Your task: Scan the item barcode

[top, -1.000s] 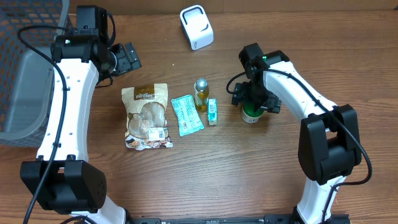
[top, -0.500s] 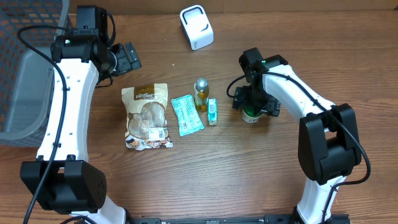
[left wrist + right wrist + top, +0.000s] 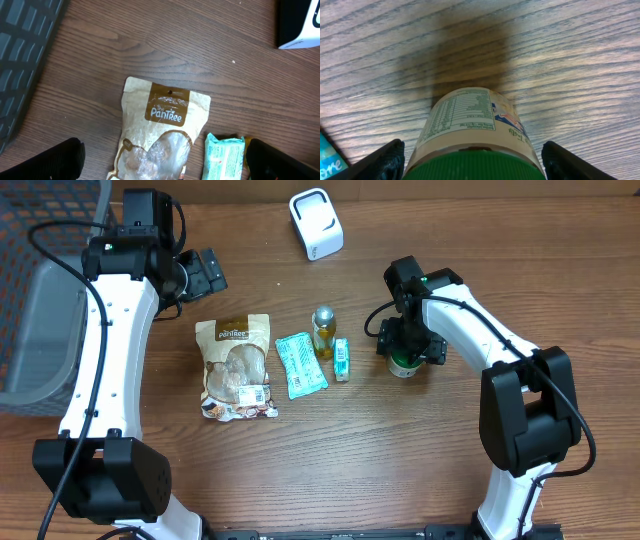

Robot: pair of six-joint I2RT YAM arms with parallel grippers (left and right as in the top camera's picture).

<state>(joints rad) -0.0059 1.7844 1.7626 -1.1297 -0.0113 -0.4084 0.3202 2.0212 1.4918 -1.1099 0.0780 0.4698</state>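
Right wrist view: the right tool (image 3: pixel 472 161) straddles a jar (image 3: pixel 470 115) with a green lid and a white label of fine print, one finger (image 3: pixel 385 160) at the lid's left edge and the other at its right. The fingers stand wide apart, yet whether they press on the jar or only flank it cannot be told. The jar stands upright on the wooden desk (image 3: pixel 400 470), casting a dark shadow beyond it, and a teal corner shows at the lower left of this view.

From overhead, the jar sits right of centre under the right arm's wrist. Just beside it to the left lies a small teal and white box (image 3: pixel 342 360), then a small bottle (image 3: pixel 323 330) with a silver cap, then a teal packet (image 3: pixel 300 364), and further left a tan pouch (image 3: pixel 238 368) marked "The PanTree" — all in a loose row, none touching the jar. A white scanner (image 3: pixel 316 224) sits at the far edge of the desk, well apart from the jar.

The left tool (image 3: pixel 205 272) hangs above the desk beyond the pouch, jaws wide and holding nothing — its wrist view looks down on the pouch's top. A grey bin (image 3: pixel 40 330) stands at the left edge.
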